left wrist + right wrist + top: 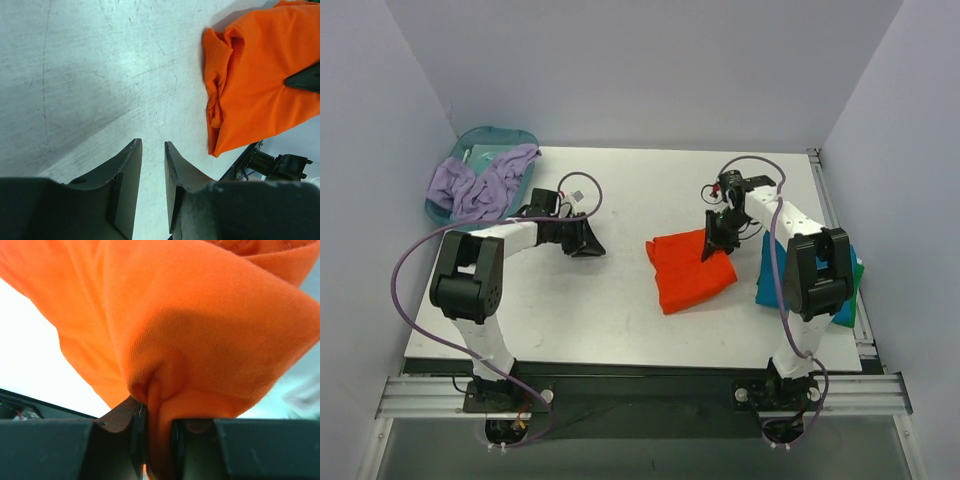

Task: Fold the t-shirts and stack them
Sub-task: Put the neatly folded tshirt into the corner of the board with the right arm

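The bright orange-red t-shirt [690,272] lies folded in the middle right of the table. My right gripper [717,243] is shut on its far right edge and lifts a pinch of cloth [165,390]. The shirt also shows in the left wrist view [255,85]. My left gripper [586,240] is open and empty, low over bare table to the left of the shirt [153,150]. A teal-blue folded t-shirt [767,285] lies on a green one [858,272] at the right edge, partly hidden by my right arm.
A translucent teal basin [480,140] at the back left holds a crumpled lilac cloth [480,185]. White walls close in the table on three sides. A metal rail [835,215] runs along the right edge.
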### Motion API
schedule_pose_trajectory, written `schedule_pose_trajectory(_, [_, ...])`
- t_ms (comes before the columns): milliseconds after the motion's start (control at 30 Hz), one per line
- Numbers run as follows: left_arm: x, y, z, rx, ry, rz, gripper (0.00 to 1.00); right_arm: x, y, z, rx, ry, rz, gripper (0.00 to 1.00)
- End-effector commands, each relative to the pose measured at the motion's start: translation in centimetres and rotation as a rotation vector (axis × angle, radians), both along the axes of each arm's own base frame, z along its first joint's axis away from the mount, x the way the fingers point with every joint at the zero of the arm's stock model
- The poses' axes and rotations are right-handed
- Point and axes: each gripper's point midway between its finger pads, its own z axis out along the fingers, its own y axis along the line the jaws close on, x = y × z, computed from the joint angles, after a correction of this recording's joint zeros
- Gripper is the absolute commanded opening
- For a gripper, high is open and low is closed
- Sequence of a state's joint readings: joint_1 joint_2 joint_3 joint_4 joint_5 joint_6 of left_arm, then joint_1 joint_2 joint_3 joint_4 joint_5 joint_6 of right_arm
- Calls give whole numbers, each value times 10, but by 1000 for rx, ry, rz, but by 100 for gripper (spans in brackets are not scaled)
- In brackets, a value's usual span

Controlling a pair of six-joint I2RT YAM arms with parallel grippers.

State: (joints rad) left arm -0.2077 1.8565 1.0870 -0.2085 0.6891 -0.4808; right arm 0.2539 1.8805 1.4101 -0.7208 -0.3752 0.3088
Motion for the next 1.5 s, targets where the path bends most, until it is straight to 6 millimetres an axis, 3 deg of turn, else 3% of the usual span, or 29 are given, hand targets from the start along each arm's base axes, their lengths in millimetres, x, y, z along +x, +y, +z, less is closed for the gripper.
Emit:
schedule_pose_trajectory(0, [-4, 4, 15, 3, -52, -23, 35, -22, -27, 34, -89, 24, 24, 0])
schedule_pose_trajectory(467, [-23, 13, 35, 25, -97, -5, 35, -30, -89, 98, -158, -86, -93, 0])
schedule_pose_trajectory(767, [-37, 15, 25, 24, -70, 8, 35, -40, -127, 132, -173, -143, -171, 0])
schedule_pose_trajectory(1067, [-39, 16, 24, 29, -69, 9, 35, -54, -157, 149, -164, -167, -230, 0])
schedule_pose_trajectory(1467, [-45, 18, 22, 33, -58, 7, 35, -54, -186, 146, -157, -169, -317, 0])
